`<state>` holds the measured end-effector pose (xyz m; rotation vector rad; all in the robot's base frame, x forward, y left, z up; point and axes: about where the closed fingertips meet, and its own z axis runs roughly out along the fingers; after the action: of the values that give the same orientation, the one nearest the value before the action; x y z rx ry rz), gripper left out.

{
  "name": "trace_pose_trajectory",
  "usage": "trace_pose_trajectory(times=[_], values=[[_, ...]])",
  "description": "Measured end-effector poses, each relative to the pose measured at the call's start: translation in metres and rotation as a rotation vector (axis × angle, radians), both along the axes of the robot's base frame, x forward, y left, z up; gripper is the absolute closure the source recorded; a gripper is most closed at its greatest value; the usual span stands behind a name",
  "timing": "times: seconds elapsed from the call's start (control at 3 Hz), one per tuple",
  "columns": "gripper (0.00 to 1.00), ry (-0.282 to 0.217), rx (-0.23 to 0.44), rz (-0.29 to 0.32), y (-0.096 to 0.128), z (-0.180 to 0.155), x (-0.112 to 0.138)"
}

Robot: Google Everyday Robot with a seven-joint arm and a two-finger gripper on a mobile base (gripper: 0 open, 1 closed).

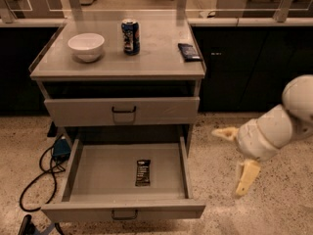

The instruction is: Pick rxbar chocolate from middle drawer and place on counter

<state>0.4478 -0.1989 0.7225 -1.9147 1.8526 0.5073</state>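
The rxbar chocolate (143, 173), a black wrapper with white print, lies flat on the floor of the open middle drawer (93, 173), near its centre. The counter (151, 65) is the light-grey cabinet top above. My gripper (236, 155) hangs in the air to the right of the drawer, outside its right wall. Its two cream fingers (247, 177) are spread apart and hold nothing.
On the counter stand a white bowl (86, 46), a dark can (130, 36) and a dark blue flat packet (189, 51). A closed drawer (122, 110) with a black handle sits above the open one. Black cables (41, 173) lie on the floor at the left.
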Motion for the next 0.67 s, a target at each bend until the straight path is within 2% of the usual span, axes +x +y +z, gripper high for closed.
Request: trace_pose_trajectory(times=[0.33,0.67], values=[[0.00,0.050,0.064,0.061,0.030,-0.107,0.012],[0.00,0.060,0.089,-0.020,0.055,-0.170,0.029]])
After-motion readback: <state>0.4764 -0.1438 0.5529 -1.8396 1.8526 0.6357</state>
